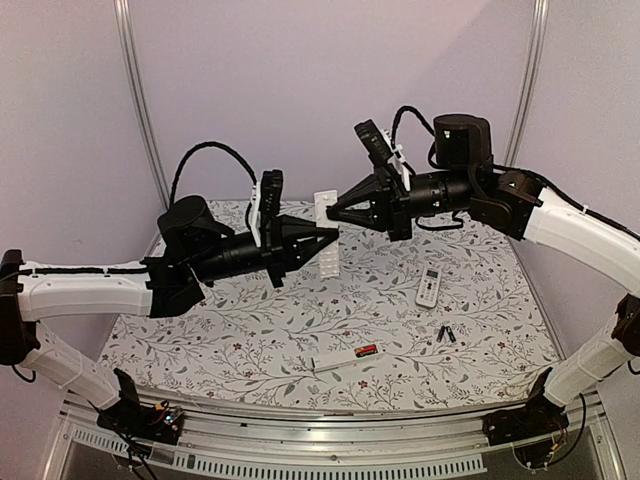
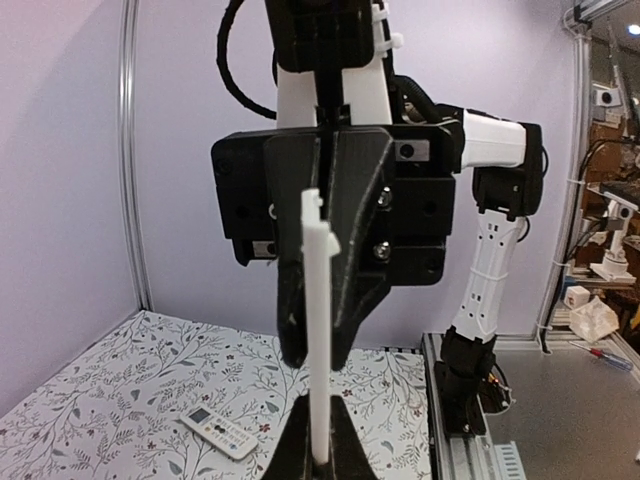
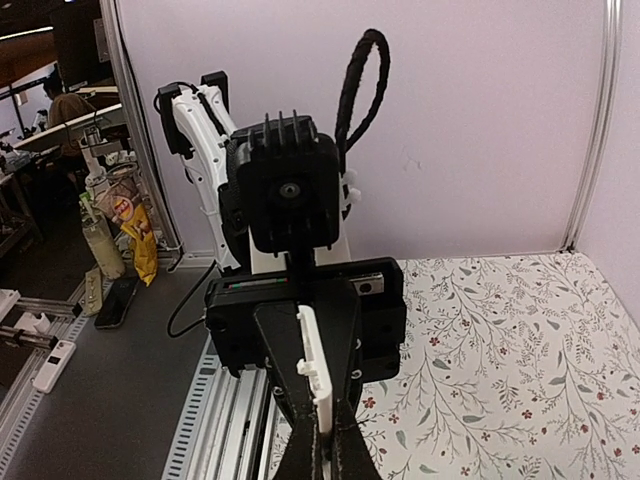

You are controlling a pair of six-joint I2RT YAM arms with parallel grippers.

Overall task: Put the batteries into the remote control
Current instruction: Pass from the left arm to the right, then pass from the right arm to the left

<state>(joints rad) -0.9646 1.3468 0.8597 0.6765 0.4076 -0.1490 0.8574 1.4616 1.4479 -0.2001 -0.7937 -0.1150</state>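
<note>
A long white remote point(image 1: 326, 232) cover is held in the air over the table's middle, standing roughly upright. My left gripper point(image 1: 335, 238) and my right gripper point(image 1: 331, 212) face each other and both are shut on it. In the left wrist view the cover point(image 2: 318, 330) is edge-on, its middle pinched in my left gripper point(image 2: 320, 428). In the right wrist view the cover point(image 3: 322, 375) sits in my right gripper point(image 3: 328, 445). A red battery point(image 1: 367, 350) and two black batteries point(image 1: 445, 334) lie on the table near the front.
A small white remote point(image 1: 428, 287) lies face up at centre right; it also shows in the left wrist view point(image 2: 222, 433). A long white remote point(image 1: 335, 362) lies open with the red battery in its end. The flowered tablecloth point(image 1: 220, 340) ends at a metal rail at the front.
</note>
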